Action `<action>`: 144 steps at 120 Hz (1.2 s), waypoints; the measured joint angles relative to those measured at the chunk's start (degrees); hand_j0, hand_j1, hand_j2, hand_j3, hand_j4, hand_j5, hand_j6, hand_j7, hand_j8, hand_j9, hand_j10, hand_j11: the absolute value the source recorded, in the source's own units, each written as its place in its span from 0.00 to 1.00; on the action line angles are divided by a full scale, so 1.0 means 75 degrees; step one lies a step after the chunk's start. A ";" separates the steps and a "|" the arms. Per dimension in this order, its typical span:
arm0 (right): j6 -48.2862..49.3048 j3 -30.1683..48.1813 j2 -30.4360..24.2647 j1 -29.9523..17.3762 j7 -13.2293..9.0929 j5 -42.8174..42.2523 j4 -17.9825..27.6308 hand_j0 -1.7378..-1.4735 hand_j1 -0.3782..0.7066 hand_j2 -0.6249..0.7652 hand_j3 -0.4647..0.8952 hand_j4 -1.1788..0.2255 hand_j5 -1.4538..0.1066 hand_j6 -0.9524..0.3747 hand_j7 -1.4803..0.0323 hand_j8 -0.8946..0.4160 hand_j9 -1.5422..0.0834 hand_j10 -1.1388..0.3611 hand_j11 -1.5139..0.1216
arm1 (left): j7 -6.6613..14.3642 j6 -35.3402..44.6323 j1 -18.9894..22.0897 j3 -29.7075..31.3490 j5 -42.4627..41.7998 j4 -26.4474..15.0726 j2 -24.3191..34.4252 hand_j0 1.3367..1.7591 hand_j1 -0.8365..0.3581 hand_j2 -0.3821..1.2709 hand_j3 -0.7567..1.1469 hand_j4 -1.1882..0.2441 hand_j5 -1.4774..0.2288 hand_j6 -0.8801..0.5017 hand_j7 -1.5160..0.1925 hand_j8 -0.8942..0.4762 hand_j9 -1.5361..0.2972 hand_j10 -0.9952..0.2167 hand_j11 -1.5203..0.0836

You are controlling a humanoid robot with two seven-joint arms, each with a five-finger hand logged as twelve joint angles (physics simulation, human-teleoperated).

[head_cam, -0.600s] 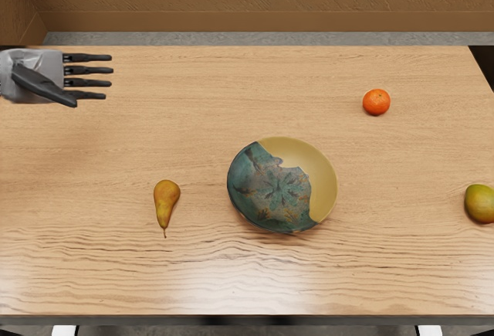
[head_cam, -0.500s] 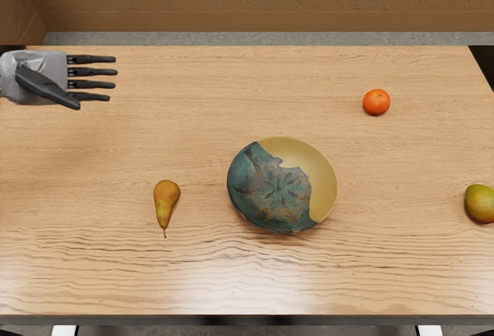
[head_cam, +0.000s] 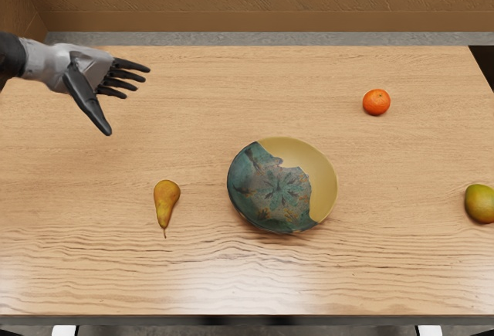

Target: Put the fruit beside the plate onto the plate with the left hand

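A yellow-brown pear (head_cam: 165,200) lies on the wooden table, a short way left of the plate (head_cam: 324,174), which is teal and mustard and holds nothing. My left hand (head_cam: 112,93) hovers at the upper left, well above and left of the pear, with its fingers spread and its thumb pointing down toward the table. It holds nothing. The right arm does not show.
An orange (head_cam: 377,102) sits at the back right. A green-yellow mango (head_cam: 480,202) lies at the right edge. The table's front edge (head_cam: 247,317) runs along the bottom, and a brown wall stands behind the table.
My left hand has moved to the right and forward into the picture, more of the forearm now shows, and the thumb has swung downward. The pear and plate have not moved.
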 joint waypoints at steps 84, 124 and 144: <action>-0.0011 -0.0001 0.0000 -0.0259 0.0000 0.0040 0.0030 0.30 0.06 0.45 0.34 0.82 0.91 0.70 0.96 0.66 0.93 0.74 0.90 | 0.0995 0.0003 -0.0079 0.0028 0.4283 -0.2585 -0.1627 0.76 0.99 0.23 0.40 0.83 0.87 0.63 0.89 0.65 0.84 0.82 0.95; -0.0012 -0.0001 0.0000 -0.0306 0.0000 0.0046 0.0011 0.30 0.06 0.45 0.34 0.82 0.91 0.70 0.96 0.66 0.93 0.74 0.90 | 0.1035 0.0003 -0.0047 0.0187 0.5586 -0.3333 -0.2146 0.76 0.99 0.23 0.40 0.83 0.87 0.64 0.89 0.65 0.84 0.82 0.95; -0.0012 -0.0001 0.0000 -0.0308 0.0000 0.0047 0.0001 0.30 0.06 0.45 0.34 0.82 0.91 0.70 0.96 0.66 0.93 0.74 0.90 | 0.1036 0.0003 0.0027 0.0306 0.6297 -0.3616 -0.2074 0.76 0.99 0.23 0.40 0.83 0.87 0.64 0.89 0.65 0.84 0.82 0.95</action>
